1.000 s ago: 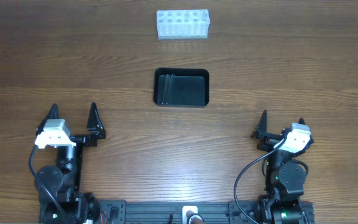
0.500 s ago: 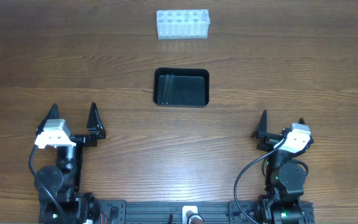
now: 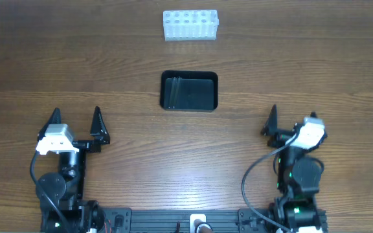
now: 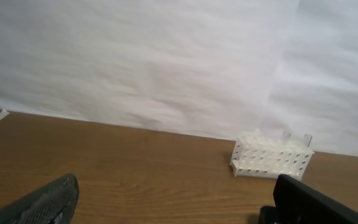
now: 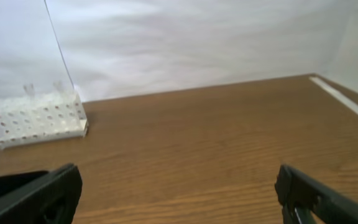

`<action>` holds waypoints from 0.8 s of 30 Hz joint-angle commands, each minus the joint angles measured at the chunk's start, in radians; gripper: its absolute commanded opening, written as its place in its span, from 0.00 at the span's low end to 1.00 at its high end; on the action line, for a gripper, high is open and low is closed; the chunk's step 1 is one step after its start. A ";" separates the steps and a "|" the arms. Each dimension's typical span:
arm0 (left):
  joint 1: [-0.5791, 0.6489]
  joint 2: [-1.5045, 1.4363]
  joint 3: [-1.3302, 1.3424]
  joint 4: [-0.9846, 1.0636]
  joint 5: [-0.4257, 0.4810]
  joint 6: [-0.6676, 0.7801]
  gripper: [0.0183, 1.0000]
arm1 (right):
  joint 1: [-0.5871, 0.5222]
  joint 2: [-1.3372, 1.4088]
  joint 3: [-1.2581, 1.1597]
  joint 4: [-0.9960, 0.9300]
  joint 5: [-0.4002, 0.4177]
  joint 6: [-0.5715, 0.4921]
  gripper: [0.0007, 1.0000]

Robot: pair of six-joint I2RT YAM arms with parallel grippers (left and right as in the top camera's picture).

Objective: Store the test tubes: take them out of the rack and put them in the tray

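While both arms sit back along the near edge of the desk (image 3: 109, 65), neither one is holding anything. The left gripper (image 3: 76, 111) is parked at the near left with its jaws spread wide and nothing between them. The right gripper (image 3: 294, 115) is at the near right, jaws just as wide and also empty.

The black tray (image 3: 199, 97) sits in the middle of the desk, well apart from both grippers. Some clear test tubes (image 3: 174, 90) lie along its left side, though I can't really count them. The white rack (image 3: 190, 26) stands upright at the far edge, straight beyond the tray with bare wood between them. From the left wrist camera a couple of tube tops (image 4: 284, 135) poke up above the rack, with a white wall (image 4: 135, 62) behind it.
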 commanded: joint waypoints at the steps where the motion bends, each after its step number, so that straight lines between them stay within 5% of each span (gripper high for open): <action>1: 0.006 -0.010 -0.011 0.005 0.014 0.014 1.00 | -0.005 0.322 0.238 0.075 -0.045 -0.002 0.99; 7: 0.006 -0.010 -0.011 0.005 0.014 0.014 1.00 | 0.080 0.859 0.640 0.056 -0.211 -0.001 0.99; 15: 0.006 -0.010 -0.011 0.005 0.014 0.014 1.00 | 0.291 1.275 1.057 -0.141 -0.196 0.089 0.99; 24: 0.006 -0.010 -0.011 0.005 0.014 0.014 1.00 | 0.398 1.602 1.471 -0.400 -0.049 0.192 0.99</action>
